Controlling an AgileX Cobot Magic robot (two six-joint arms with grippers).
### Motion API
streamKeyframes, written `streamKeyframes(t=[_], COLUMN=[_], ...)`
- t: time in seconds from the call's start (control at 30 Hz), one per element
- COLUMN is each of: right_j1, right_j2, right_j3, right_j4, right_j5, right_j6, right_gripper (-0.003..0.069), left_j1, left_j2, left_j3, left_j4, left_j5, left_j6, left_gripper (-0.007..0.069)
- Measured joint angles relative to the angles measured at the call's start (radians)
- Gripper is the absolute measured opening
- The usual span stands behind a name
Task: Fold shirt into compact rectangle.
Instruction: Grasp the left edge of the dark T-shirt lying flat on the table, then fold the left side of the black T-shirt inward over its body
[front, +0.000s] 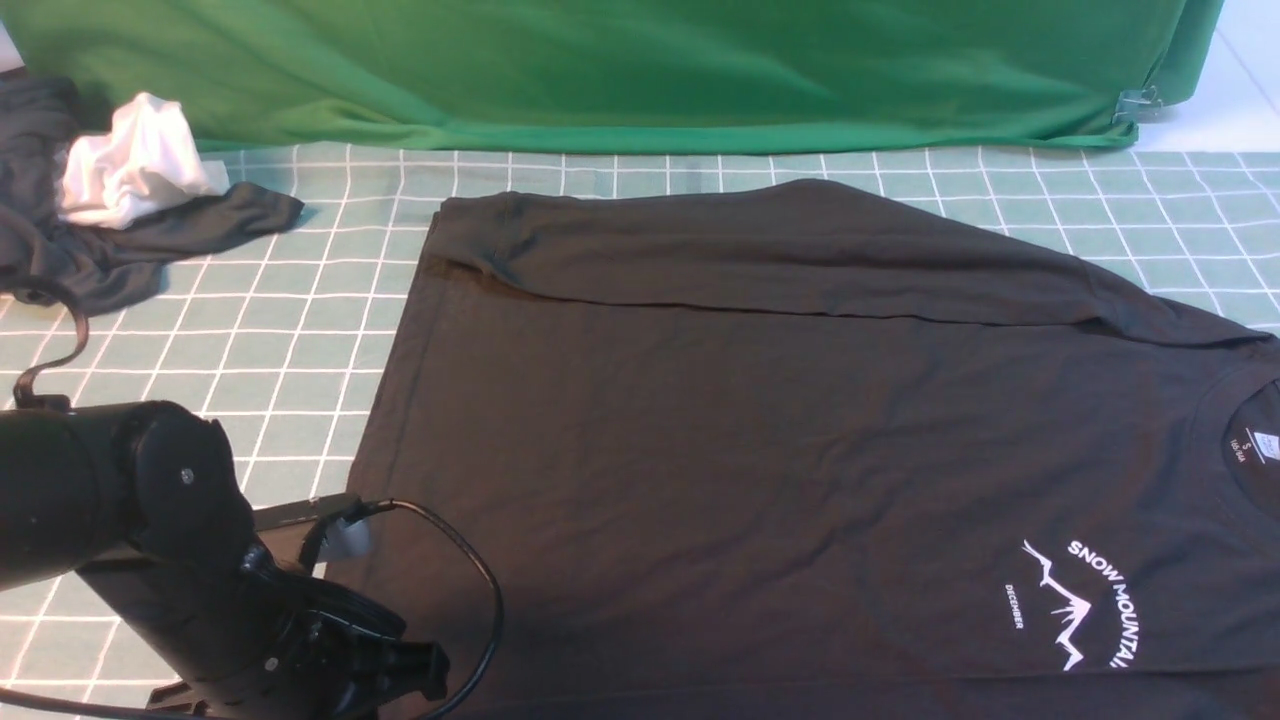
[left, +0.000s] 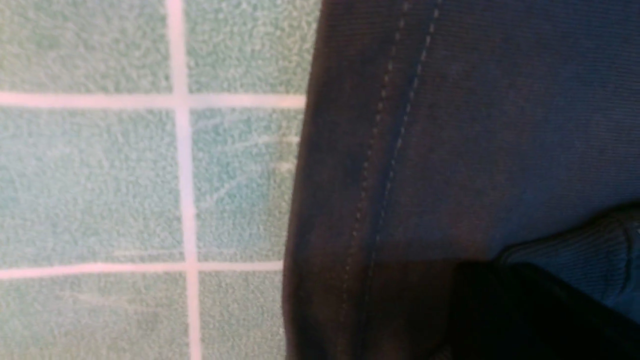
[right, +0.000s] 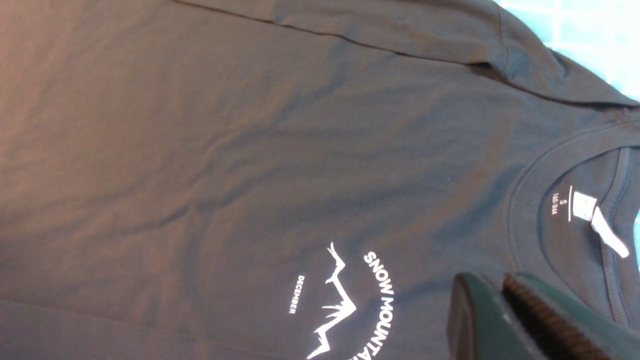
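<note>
On the teal checked table cover (front: 300, 330), the shirt (front: 760, 430) lies spread flat and face up. Collar toward the robot's right, bottom hem toward its left. Black cloth, mostly smooth, a few soft ripples across the body.

- Far sleeve (front: 800, 250) is folded in and lies along the shirt's far edge, on top of the body.
- White chest print (front: 1080, 600) is at the near right; neck label (front: 1262, 445) sits inside the collar at the right frame edge.
- Left gripper (front: 400, 675) is low at the shirt's near-left corner, by the hem. Jaws closed. From the left wrist, the stitched hem (left: 380, 200) runs just beside the bare table cover, and a dark finger (left: 525, 315) sits on the cloth with a ribbed fold bunched against it: it looks pinched onto the shirt there.
- A black cable (front: 480, 590) loops from the left arm over the shirt's edge.
- Right gripper (right: 487, 280) shows only from its own wrist, above the cloth between the print and the collar, with nothing in it. Only part of the fingers is in frame; cannot tell whether they are parted or closed.
- Far left corner: a dark grey garment (front: 120, 250) in a heap, a crumpled white cloth (front: 135, 165) on top of it, well apart from the shirt.
- A green backdrop cloth (front: 600, 70) hangs behind the table.
</note>
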Motion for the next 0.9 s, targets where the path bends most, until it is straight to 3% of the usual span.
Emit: streamKeyframes(t=[0.33, 0.53, 0.9], right_j1=[0.0, 0.0, 0.0], right_j2=[0.0, 0.0, 0.0], right_j3=[0.0, 0.0, 0.0], right_j4=[0.0, 0.0, 0.0], right_j5=[0.0, 0.001, 0.001], right_j6=[0.0, 0.002, 0.003], right_gripper=[0.0078, 0.0081, 0.01], left_j1=[0.0, 0.0, 0.0], left_j2=[-0.157, -0.251, -0.146], left_j3=[-0.045, -0.178, -0.406], left_j4=[0.006, 0.079, 0.218], left_j5=[0.022, 0.04, -0.007], left_j6=[-0.027, -0.097, -0.186], left_gripper=[0.0011, 0.0011, 0.0011])
